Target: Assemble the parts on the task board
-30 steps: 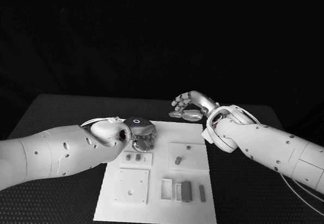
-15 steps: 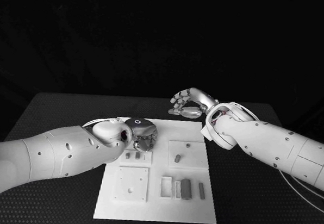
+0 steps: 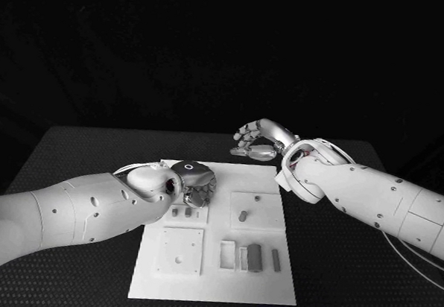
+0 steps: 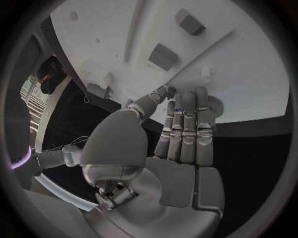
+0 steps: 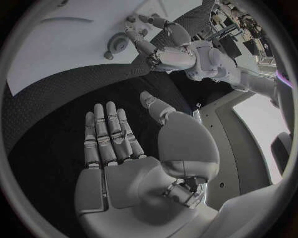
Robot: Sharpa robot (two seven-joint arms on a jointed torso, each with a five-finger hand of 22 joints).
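Note:
The white task board (image 3: 271, 294) lies in the middle of the black table. My left hand (image 3: 191, 186) hovers over its far left corner, fingers curled and close to the thumb, holding nothing (image 4: 180, 134). The right wrist view shows that left hand (image 5: 171, 49) reaching toward a small round part (image 5: 116, 43) on the board (image 5: 56, 44). My right hand (image 3: 255, 142) hangs beyond the board's far edge, palm open and empty (image 5: 118, 144). Two small grey parts (image 3: 184, 213) lie just in front of the left hand, and a peg (image 3: 243, 217) stands in the square to their right.
Near the board's front right, two white open frames and two grey pieces (image 3: 254, 258) lie side by side. A square plate with holes (image 3: 181, 252) sits at the front left. Two blocks (image 4: 163, 55) and a small peg (image 4: 205, 73) show past the left fingertips. Black table (image 3: 358, 289) surrounds the board.
My right hand has not moved. The left hand has stayed nearly still over the board's corner.

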